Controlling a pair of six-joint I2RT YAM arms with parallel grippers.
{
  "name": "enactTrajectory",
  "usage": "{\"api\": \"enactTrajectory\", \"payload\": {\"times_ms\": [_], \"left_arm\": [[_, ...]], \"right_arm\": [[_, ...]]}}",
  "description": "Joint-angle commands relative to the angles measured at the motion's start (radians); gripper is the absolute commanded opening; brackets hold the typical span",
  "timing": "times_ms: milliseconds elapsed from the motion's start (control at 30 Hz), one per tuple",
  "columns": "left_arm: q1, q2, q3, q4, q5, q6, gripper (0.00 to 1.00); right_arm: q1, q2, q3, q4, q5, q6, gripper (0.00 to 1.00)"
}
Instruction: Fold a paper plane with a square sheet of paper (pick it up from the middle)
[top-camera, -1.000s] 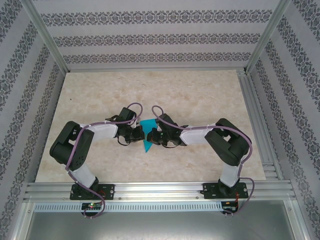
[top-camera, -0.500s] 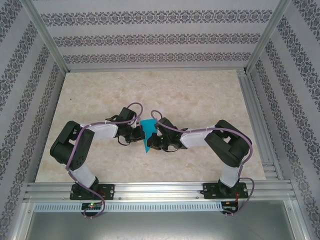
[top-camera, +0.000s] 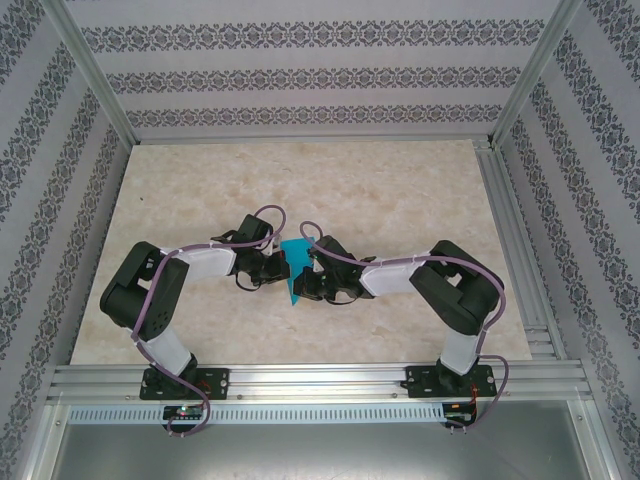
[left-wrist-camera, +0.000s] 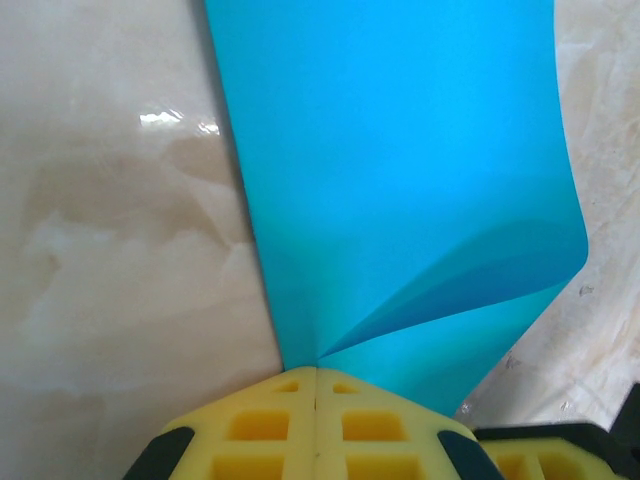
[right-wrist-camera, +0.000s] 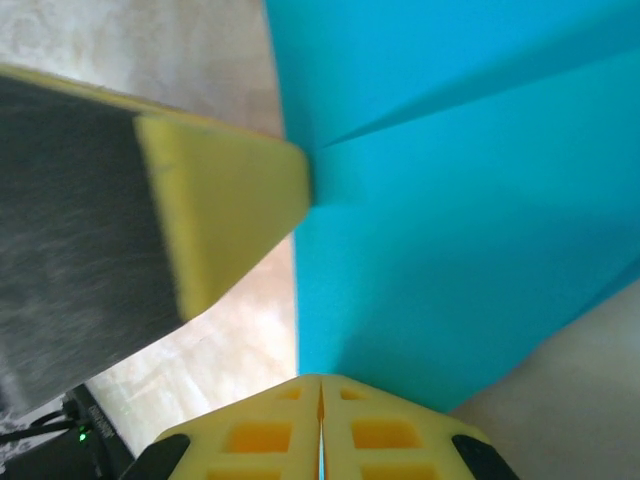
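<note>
Your right claw has slid slightly toward 7 o'clock since 1 second ago. It and your left claw both clench the paper plane at mid-surface. Its long axis runs 12 to 6, tip pointing to 6 o'clock.

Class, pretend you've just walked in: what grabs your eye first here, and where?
The bright turquoise paper, partly folded, lies mid-table. The left gripper and the right gripper pinch it from either side, yellow pads closed. Patterned wallpaper rings the marble-look table.
</note>
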Motion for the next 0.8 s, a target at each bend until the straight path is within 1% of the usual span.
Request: {"api": "enactTrajectory", "payload": {"times_ms": [0, 533, 767], "left_arm": [[-0.013, 0.035, 0.003, -0.003, -0.074, -0.006, 0.04], [-0.013, 0.027, 0.006, 0.000, -0.079, -0.004, 0.04], [-0.014, 0.010, 0.016, -0.004, -0.082, 0.002, 0.05]], "right_arm": [[0.031, -0.034, 0.001, 0.007, -0.032, -0.043, 0.10], [0.041, 0.054, 0.026, 0.015, -0.034, -0.038, 0.09], [0.041, 0.075, 0.040, 0.031, -0.039, -0.040, 0.12]]}}
